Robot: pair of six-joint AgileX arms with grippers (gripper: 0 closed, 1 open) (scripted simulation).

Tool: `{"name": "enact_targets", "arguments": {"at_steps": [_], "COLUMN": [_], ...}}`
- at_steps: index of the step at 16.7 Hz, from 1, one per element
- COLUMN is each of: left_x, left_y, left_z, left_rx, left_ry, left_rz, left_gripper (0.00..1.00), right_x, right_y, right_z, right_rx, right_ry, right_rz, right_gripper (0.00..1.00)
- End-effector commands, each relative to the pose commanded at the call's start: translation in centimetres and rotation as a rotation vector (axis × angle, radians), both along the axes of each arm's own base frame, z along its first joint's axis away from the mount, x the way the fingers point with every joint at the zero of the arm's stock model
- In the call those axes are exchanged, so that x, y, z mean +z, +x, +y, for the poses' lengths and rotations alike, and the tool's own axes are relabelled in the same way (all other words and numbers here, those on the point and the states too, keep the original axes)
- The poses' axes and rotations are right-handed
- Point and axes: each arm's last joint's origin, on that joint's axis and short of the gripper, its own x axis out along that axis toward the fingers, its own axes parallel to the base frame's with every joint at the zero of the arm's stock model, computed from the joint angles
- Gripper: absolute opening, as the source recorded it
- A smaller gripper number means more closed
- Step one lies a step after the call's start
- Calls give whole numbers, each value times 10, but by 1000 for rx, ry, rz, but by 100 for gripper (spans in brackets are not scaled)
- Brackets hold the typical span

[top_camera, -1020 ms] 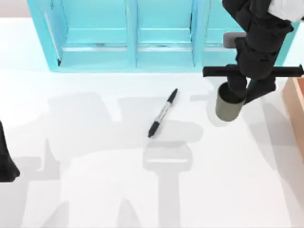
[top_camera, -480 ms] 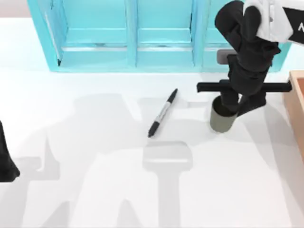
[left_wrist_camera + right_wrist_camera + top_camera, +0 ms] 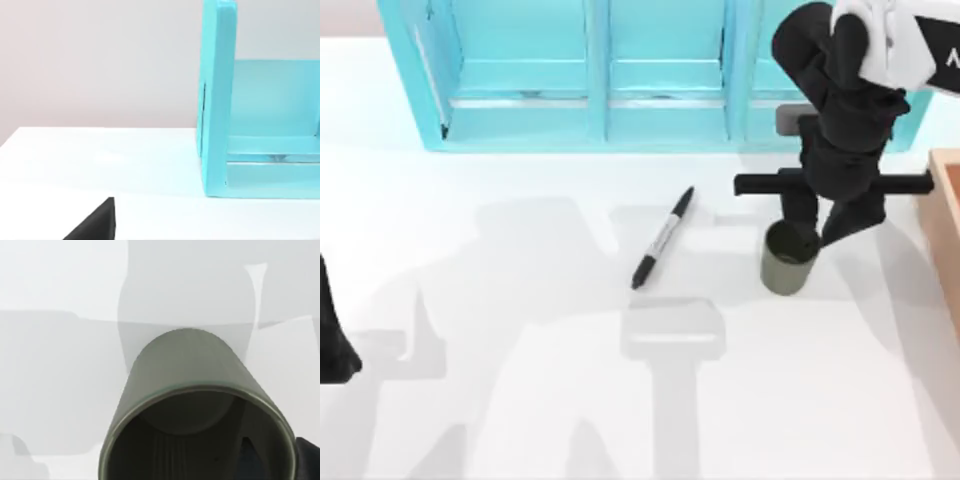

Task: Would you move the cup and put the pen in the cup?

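Seen from the top camera, the right gripper (image 3: 817, 222) hangs at the right rear of the white counter (image 3: 520, 380), directly over the far rim of the one cup (image 3: 788, 260). Its two dark fingers (image 3: 798, 212) reach down to that rim, one at the cup's mouth and the other just outside it to the right, but the bulky wrist above hides their tips, so I cannot tell whether they grip the wall or stand apart from it. The cup stands upright, mouth open. One pen (image 3: 662, 238) lies flat on the counter to the cup's left, apart from it, slanted with one end toward the turquoise cabinet (image 3: 590, 80) along the back. A brown box edge (image 3: 945, 230) is cut off at the right border. The left gripper (image 3: 332, 345) sits parked at the left edge, mostly out of frame, its fingers not readable.

From the left wrist camera, one corner of the cabinet (image 3: 217, 100) rises off the counter (image 3: 100, 160) against a plain wall, and a black wedge of the arm's own hardware (image 3: 95, 222) pokes in at the lower border.

From the right wrist camera, the cup (image 3: 187, 365) looms very close, its olive wall and dark interior cut off by the frame. A dark finger (image 3: 307, 460) shows just outside the rim at the corner; the other is hard to make out inside the shadowed mouth.
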Motion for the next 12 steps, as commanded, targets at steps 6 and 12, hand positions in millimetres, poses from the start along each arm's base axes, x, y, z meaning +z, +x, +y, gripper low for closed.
{"name": "enact_targets", "arguments": {"at_steps": [6, 12], "left_x": [0, 0], "left_y": [0, 0], "left_z": [0, 0], "left_rx": [0, 0], "left_ry": [0, 0], "left_rz": [0, 0], "left_gripper": [100, 100], "right_x": [0, 0], "right_y": [0, 0], "right_z": [0, 0], "right_rx": [0, 0], "right_ry": [0, 0], "right_rz": [0, 0], "right_gripper": [90, 100]}}
